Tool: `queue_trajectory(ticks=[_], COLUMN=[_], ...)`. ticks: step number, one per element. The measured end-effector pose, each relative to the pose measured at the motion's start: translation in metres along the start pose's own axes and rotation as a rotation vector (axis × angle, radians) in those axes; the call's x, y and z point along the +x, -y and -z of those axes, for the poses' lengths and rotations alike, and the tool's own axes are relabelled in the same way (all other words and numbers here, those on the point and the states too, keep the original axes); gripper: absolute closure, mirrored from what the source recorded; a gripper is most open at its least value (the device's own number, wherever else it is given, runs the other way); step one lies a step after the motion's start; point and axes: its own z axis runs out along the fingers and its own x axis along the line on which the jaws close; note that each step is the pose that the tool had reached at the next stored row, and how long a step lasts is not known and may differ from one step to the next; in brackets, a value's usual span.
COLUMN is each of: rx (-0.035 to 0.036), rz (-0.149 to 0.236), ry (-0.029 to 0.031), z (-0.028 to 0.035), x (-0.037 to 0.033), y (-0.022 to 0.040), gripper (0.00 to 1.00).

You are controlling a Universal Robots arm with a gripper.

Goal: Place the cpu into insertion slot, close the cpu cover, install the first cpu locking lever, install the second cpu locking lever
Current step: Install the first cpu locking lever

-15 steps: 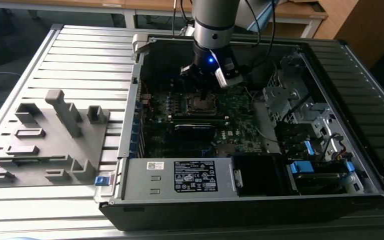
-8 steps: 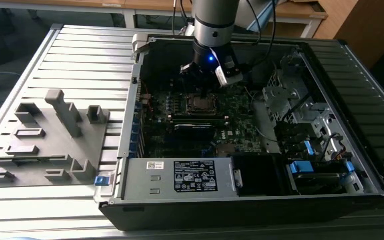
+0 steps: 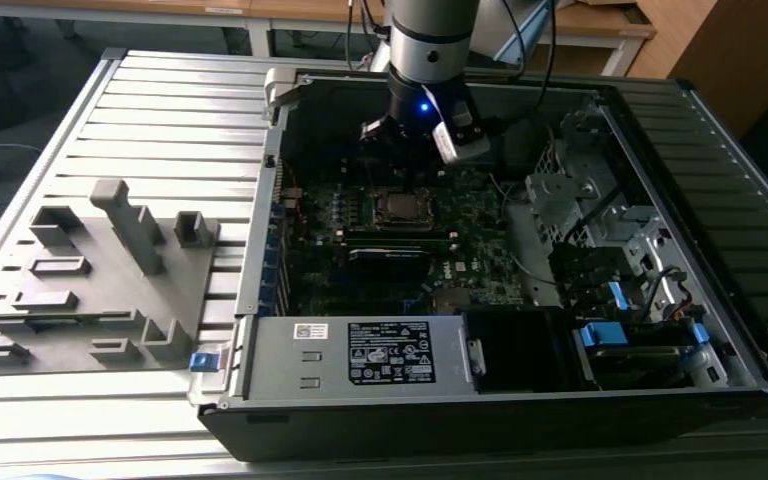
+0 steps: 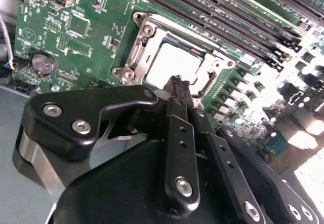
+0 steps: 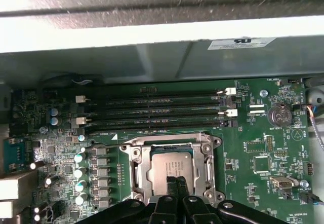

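The cpu (image 5: 169,165) lies flat in the insertion slot (image 5: 130,153) on the green motherboard, its dull grey top showing through the square cut-out of the cpu cover (image 5: 205,158). The silver cover lies down flat around the chip. My gripper (image 5: 175,183) hangs just above the near edge of the chip, its two black fingers pressed together with nothing between them. In the second wrist view the gripper (image 4: 177,84) reaches over the cpu (image 4: 169,62) and the cover (image 4: 139,49). In the exterior view the gripper (image 3: 407,165) is inside the open computer case, over the socket (image 3: 398,207).
Long black memory slots (image 5: 152,110) run beside the socket, with a coin battery (image 5: 277,115) nearby. The case wall (image 5: 152,36) rises behind them. A labelled power supply (image 3: 384,352) and a drive cage (image 3: 584,200) crowd the case. A grey fixture plate (image 3: 91,290) lies at the exterior view's left.
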Motion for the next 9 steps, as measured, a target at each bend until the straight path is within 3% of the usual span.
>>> queue_trajectory(ticks=[9], rx=[0.0], rz=[0.0], ry=[0.0], z=[0.0002], x=[0.0], y=[0.0], gripper=[0.89])
